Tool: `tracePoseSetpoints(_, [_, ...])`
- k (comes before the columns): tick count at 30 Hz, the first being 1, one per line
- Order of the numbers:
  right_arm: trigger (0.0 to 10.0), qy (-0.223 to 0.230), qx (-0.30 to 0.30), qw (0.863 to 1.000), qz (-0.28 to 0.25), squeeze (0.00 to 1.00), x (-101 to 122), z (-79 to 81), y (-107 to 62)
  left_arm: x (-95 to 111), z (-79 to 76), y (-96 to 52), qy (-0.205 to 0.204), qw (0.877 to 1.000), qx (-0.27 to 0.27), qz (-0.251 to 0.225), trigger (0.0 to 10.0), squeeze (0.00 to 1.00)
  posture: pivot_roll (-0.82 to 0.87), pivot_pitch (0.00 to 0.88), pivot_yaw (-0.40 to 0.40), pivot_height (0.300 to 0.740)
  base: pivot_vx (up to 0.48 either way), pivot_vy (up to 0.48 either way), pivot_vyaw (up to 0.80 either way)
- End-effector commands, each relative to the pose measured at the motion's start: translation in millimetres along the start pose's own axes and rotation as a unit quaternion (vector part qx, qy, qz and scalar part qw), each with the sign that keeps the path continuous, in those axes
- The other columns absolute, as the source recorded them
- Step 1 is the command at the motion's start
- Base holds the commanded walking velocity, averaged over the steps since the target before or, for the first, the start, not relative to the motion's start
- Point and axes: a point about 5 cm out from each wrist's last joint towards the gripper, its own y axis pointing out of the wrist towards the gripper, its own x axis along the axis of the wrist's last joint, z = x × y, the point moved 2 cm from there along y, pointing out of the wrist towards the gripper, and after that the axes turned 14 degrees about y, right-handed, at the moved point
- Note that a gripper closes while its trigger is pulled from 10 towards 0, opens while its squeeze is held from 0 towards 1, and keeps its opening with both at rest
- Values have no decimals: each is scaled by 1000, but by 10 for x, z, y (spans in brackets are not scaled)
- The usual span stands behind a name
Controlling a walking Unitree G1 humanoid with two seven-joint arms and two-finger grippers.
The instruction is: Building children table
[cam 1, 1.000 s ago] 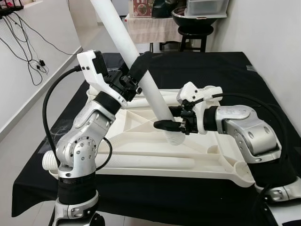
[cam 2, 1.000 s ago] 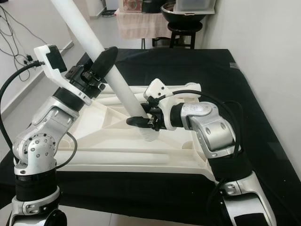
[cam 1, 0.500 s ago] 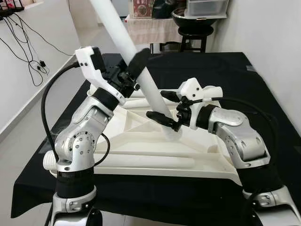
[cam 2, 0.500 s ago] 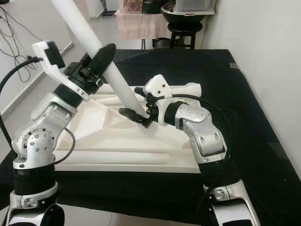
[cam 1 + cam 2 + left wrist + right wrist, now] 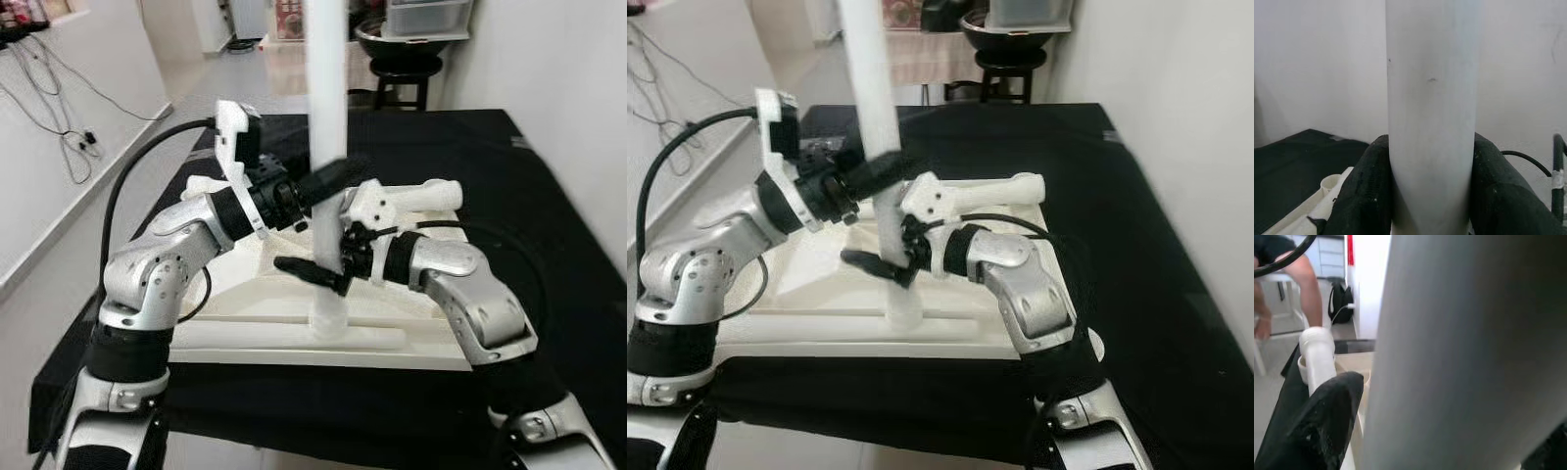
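A long white table leg (image 5: 326,117) stands upright, its threaded lower end (image 5: 328,318) resting on the upturned white tabletop (image 5: 431,338). My left gripper (image 5: 328,182) is shut on the leg partway up; its black pads (image 5: 1364,196) press both sides of the tube. Lower down, my right gripper (image 5: 327,266) reaches in from the right. One finger (image 5: 304,270) crosses in front of the leg, the other is hidden behind it, and both stand open around the tube (image 5: 1464,357). A second leg (image 5: 245,336) lies along the tabletop's front edge, and a third (image 5: 426,192) at the back.
The tabletop lies on a table covered in black cloth (image 5: 549,196). A dark stool (image 5: 402,69) and a cloth-covered stand are behind it. A white wall runs close on the right, and cables (image 5: 59,127) hang on the left. A seated person's arm (image 5: 1300,279) appears in the right wrist view.
The leg has swung from a steep tilt to upright and moved toward the tabletop's front edge. My right gripper spread its fingers half a second ago and is still open around the leg lower down.
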Motion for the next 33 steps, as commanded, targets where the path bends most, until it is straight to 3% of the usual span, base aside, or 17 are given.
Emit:
tracePoseSetpoints(1, [10000,10,18,1000,24,0,-74,67,93,82,-87,130,20,999,-44,-19,0,0,1,22,43,740,0,0,0])
tracePoseSetpoints(10, [10000,48,33,998,25,0,-169,188,224,303,-34,316,62,993,-70,-69,0,0,-14,18,42,740,0,0,0])
tracePoseSetpoints(11, [6431,57,37,998,17,0,-165,210,244,337,-37,344,63,992,-74,-80,0,0,-15,18,45,740,0,0,0])
tracePoseSetpoints(12, [6431,57,37,998,17,0,-165,210,244,337,-37,344,63,992,-74,-80,0,0,-15,18,45,740,0,0,0])
tracePoseSetpoints(13, [3373,67,39,997,4,0,-147,221,262,362,-44,363,64,991,-78,-87,0,0,-14,17,44,740,0,0,0])
tracePoseSetpoints(14, [2980,77,40,996,-8,0,-124,226,275,378,-48,378,65,990,-80,-92,0,0,-14,17,44,740,0,0,0])
tracePoseSetpoints(19, [4941,88,53,993,-51,0,-1,252,298,398,-53,409,56,989,-79,-109,0,0,-11,17,45,740,0,0,0])
tracePoseSetpoints(20, [8431,85,53,993,-58,0,24,254,316,402,-59,418,52,989,-75,-119,0,0,-8,16,43,740,0,0,0])
tracePoseSetpoints(21, [8431,85,53,993,-58,0,24,254,316,402,-59,418,52,989,-75,-119,0,0,-8,16,43,740,0,0,0])
tracePoseSetpoints(22, [10000,84,52,993,-58,0,27,253,329,404,-58,419,50,989,-73,-122,0,0,-7,17,42,740,0,0,0])
tracePoseSetpoints(25, [10000,91,45,993,-58,0,20,241,358,408,-56,420,49,988,-69,-128,0,0,-4,17,40,740,0,0,0])
tracePoseSetpoints(27, [10000,120,51,990,-62,0,10,247,385,417,-55,424,49,988,-65,-134,0,0,-1,19,37,740,0,0,0])
tracePoseSetpoints(28, [10000,145,51,985,-73,1000,30,244,401,421,-59,425,49,987,-65,-137,0,0,-1,19,37,740,0,0,0])
tracePoseSetpoints(33, [10000,190,41,973,-126,1000,120,197,427,413,-75,426,45,987,-62,-144,0,0,2,22,39,740,0,0,0])
